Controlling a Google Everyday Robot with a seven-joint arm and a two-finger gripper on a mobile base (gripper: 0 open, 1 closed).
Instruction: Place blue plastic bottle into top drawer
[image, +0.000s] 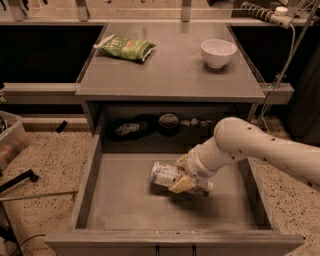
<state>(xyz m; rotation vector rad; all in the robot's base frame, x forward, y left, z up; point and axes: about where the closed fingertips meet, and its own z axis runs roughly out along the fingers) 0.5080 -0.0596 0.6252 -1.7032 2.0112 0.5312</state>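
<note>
The blue plastic bottle (167, 176), clear with a white and pale-blue label, lies on its side low over the floor of the open top drawer (125, 200). My gripper (184, 176) reaches into the drawer from the right, and its pale fingers (182, 184) are opening around the bottle's right part, near the cap end. The bottle sits a little right of the drawer's middle. Whether it touches the floor I cannot tell.
On the counter above lie a green snack bag (125, 48) at the back left and a white bowl (218, 52) at the back right. Dark objects (150, 125) sit in the recess behind the drawer. A bin (10, 137) stands on the floor at left.
</note>
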